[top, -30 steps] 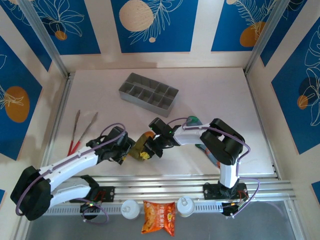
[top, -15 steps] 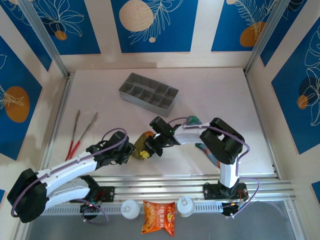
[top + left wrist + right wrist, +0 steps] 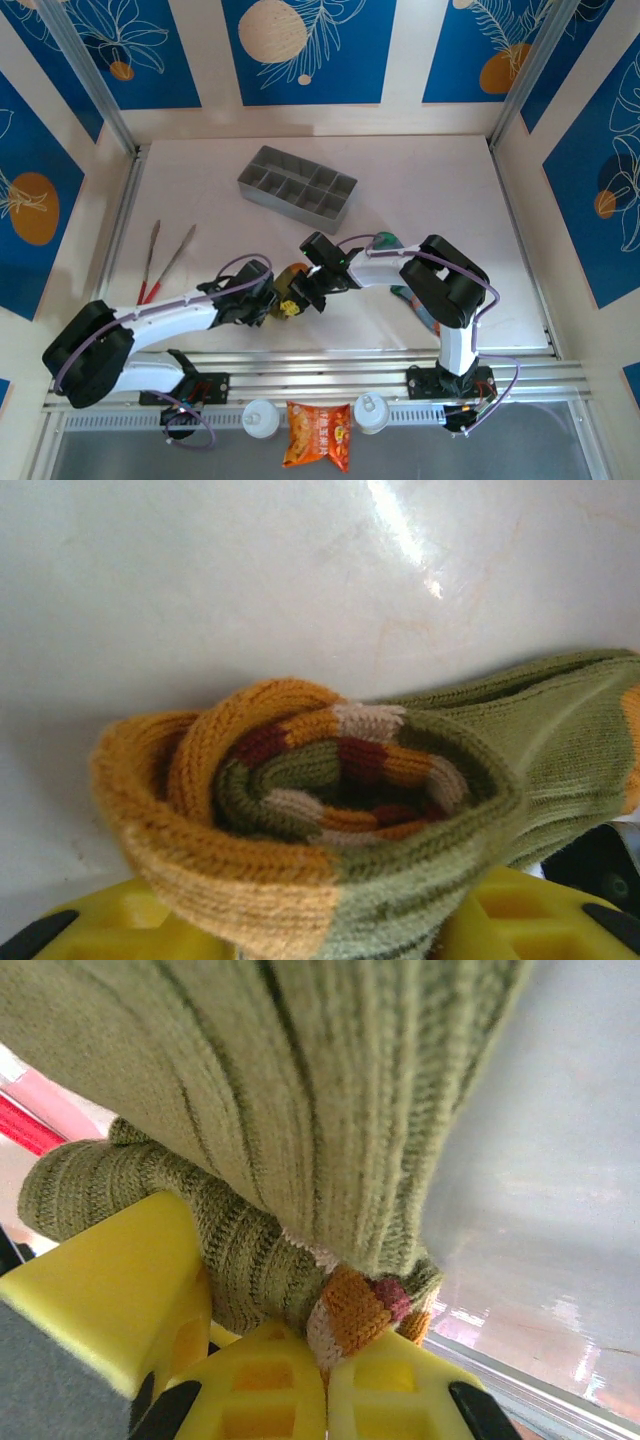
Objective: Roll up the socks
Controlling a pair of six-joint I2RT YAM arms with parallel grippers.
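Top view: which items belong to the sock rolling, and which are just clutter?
Job:
- olive sock, partly rolled
- grey-blue sock, green toe showing

Lying about:
- grey divider tray
- red-handled tongs
- orange snack packet at the near edge

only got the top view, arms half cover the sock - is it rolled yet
Observer: In the left wrist view the sock is coiled in a spiral, stripes inside, orange edge outermost.
Operator: right gripper holding it
Observer: Yes, the right wrist view shows the right gripper shut on a striped orange bit of it.
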